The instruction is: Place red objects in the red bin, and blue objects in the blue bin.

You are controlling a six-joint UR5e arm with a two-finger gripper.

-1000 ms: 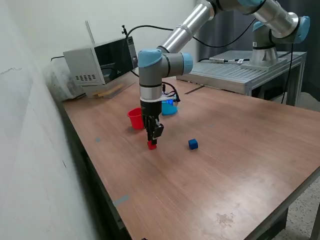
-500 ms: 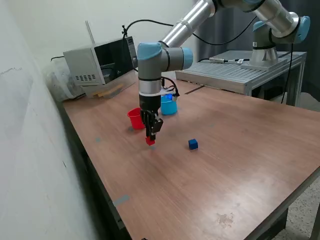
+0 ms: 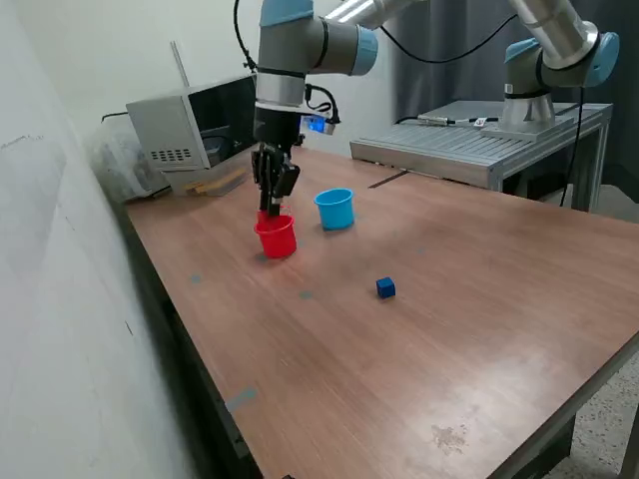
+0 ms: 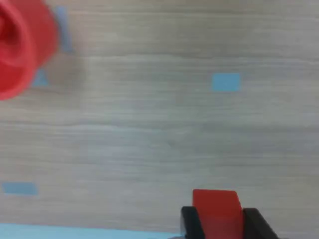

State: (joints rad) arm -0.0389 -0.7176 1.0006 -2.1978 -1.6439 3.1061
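The pincer holds a red cube tight between its fingers. It hangs high above the desk, in front of the red cup. The cube must go into that cup. A blue cube waits on the desk.

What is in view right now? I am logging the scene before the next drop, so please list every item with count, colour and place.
Red cup: one, red, on the table toward the exterior view's left, behind the claw.
Light blue cup: one, light blue, beside the red cup on its exterior-view right.
Red cube: one, red, held between the claw's fingers.
Blue cube: one, dark blue, alone on the table nearer the camera than the cups.
Table: one, brown wood.
Box-shaped appliance: one, grey, at the table's far corner.
Metal bench: one, grey, behind the table.
Arm: one, silver with blue joints.
Claw: one, black, shut on the red cube.
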